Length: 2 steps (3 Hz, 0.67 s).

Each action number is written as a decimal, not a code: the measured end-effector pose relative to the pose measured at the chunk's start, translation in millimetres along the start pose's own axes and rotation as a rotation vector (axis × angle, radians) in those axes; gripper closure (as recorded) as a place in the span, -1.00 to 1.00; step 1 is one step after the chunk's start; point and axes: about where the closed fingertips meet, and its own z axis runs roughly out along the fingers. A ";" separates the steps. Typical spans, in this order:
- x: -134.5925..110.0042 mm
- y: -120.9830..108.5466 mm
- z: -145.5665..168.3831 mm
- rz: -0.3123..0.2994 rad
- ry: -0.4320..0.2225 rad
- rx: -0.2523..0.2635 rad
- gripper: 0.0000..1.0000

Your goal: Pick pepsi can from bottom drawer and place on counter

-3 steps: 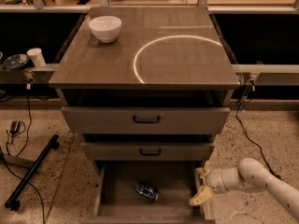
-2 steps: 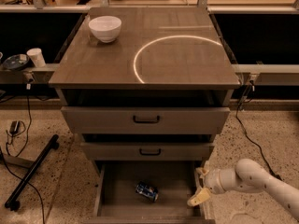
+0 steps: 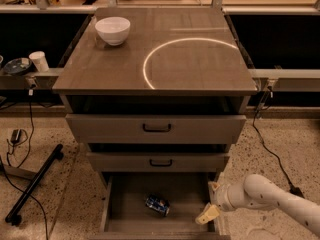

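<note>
The pepsi can [image 3: 158, 205], blue with silver ends, lies on its side on the floor of the open bottom drawer [image 3: 130, 216], a little left of centre. My gripper [image 3: 210, 203] is at the drawer's right wall, at the end of the white arm that comes in from the lower right. It is about a hand's width right of the can and not touching it. One cream fingertip [image 3: 206, 215] points down-left, another shows above at the drawer's edge. The counter [image 3: 200, 69] above carries the bright ring of reflected light.
A white bowl [image 3: 112, 30] stands at the counter's back left. The two upper drawers [image 3: 157, 128] with black handles sit back above the open bottom one. A black pole [image 3: 32, 184] and cables lie on the floor at left; a cable runs down at right.
The gripper has shifted slightly left along the drawer's right wall. The can has not moved.
</note>
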 end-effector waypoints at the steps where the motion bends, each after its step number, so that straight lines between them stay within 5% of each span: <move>1: 7.4 3.2 11.5 0.004 0.011 0.005 -1.00; 2: 13.4 6.0 24.6 0.000 0.035 0.022 -1.00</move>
